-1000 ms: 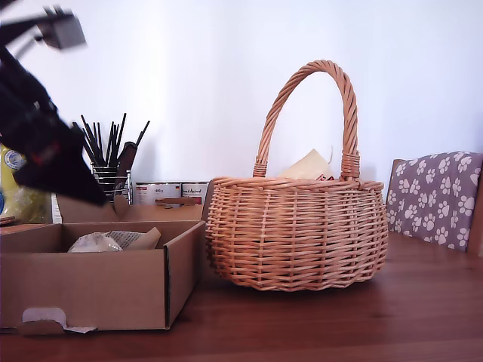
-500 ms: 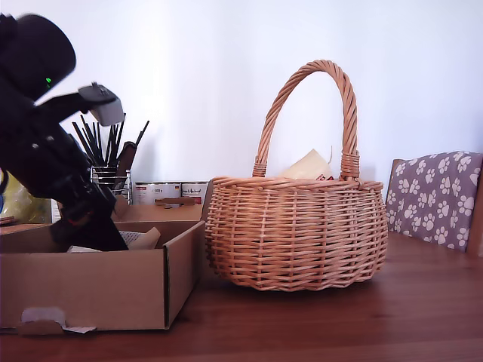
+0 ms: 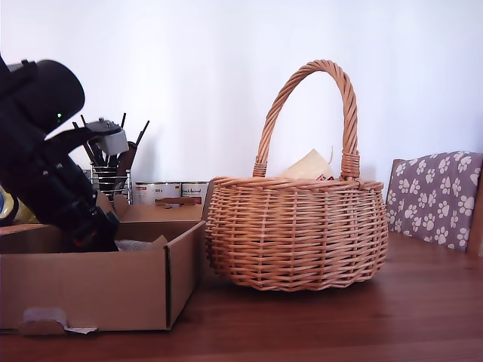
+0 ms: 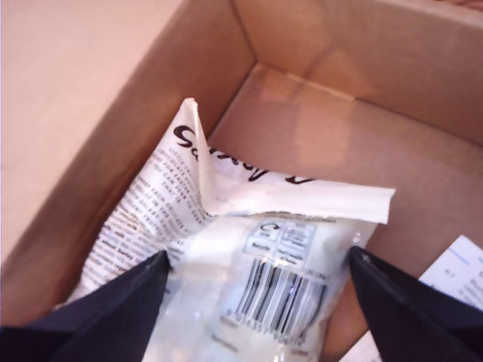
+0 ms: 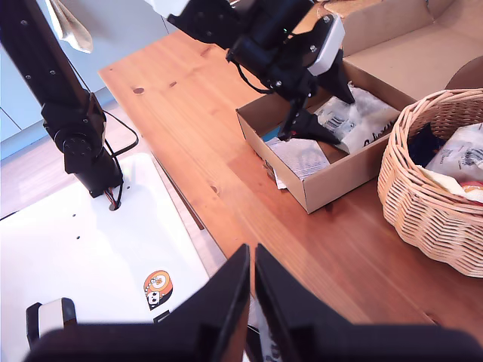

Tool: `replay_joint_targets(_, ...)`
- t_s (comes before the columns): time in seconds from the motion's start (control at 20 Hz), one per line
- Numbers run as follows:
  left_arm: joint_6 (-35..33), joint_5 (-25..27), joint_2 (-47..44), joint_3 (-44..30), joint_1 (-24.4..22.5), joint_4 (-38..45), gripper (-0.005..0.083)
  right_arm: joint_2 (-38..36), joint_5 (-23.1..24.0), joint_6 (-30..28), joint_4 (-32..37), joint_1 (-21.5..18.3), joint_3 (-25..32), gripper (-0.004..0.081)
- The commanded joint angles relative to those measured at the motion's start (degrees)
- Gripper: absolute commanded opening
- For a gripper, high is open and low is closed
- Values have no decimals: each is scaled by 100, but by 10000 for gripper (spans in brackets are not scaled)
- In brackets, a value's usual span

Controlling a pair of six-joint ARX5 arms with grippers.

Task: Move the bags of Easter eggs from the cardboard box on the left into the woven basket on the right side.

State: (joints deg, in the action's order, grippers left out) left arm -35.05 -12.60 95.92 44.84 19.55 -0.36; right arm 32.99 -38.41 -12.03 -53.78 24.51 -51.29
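Observation:
The cardboard box (image 3: 90,290) stands at the exterior view's left, and my first gripper (image 3: 94,237) reaches down into it. In the first wrist view my first gripper (image 4: 258,256) is open, its two dark fingers on either side of a pale whitish bag (image 4: 226,226) with a barcode and black print, lying on the box floor (image 4: 302,45). The woven basket (image 3: 294,234) sits at the exterior view's middle with a cream bag (image 3: 309,164) poking above its rim. My second gripper (image 5: 252,264) hangs shut high over the table, holding nothing, and looks down on the box (image 5: 332,181) and basket (image 5: 430,196).
Behind the box stand a wire holder of black sticks (image 3: 109,151) and some tins (image 3: 170,190). A paw-print cushion (image 3: 438,196) is at the exterior view's right. A white printed sheet (image 5: 302,154) lies in the box. A black arm base (image 5: 75,128) stands beside the table.
My first arm swung in from the exterior view's upper left and came down into the cardboard box; its gripper now sits lower, over the pale bag.

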Motion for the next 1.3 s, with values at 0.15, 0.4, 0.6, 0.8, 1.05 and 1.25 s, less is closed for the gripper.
replay_joint_targets(0.15,208,-170,577,-83,-4,-442,691,-31,0,-2,57,22,-15,-13)
replay_joint_targets(0.4,402,-149,522,101,-4,-614,351,-31,0,-2,76,22,-15,-13)
replay_joint_targets(0.6,533,-151,511,380,0,-1023,201,-26,2,-2,76,22,-15,-13)
replay_joint_targets(0.8,723,-201,39,431,7,-1375,160,-26,4,-4,74,22,-15,-13)
replay_joint_targets(1.05,922,-232,-1154,431,39,-1853,160,-17,4,-4,76,22,-15,-13)
replay_joint_targets(1.25,1648,-1244,-2090,431,219,-1775,160,-17,4,-4,76,22,-15,-13)
